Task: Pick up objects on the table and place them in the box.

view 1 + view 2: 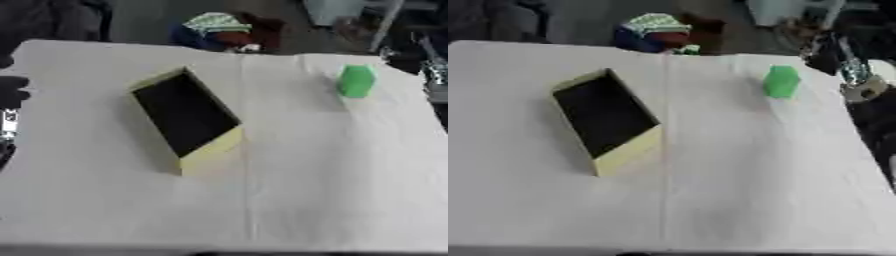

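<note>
While both arms sit at the edges of view, the white-covered surface (pixel 332 190) carries only two things. Box (pixel 185 119): pale yellow walls, dark inside, open top, long axis running askew from far left to near right. It stands left of centre. Nothing shows inside it.

Green object (pixel 356 80): small, blocky, upright, on the far right part of the surface, well apart from the box. Its exact shape cannot be made out. A crease in the white cover runs from the far edge to the near edge between box and green object, closer to the box.

Left robot hand (pixel 12 90): a dark shape at the left edge of the left eye view, at the side of the surface, level with the box's far end. Touches neither box nor green object. Cannot tell whether its fingers are straight or curled.

Right robot hand (pixel 857 75): black and silver parts at the right edge of the right eye view, just off the far right corner of the surface, near the green object but apart from it. Finger posture cannot be told; nothing visibly held.

Beyond the far edge: a striped, multicoloured item (pixel 219 27), off the surface.
</note>
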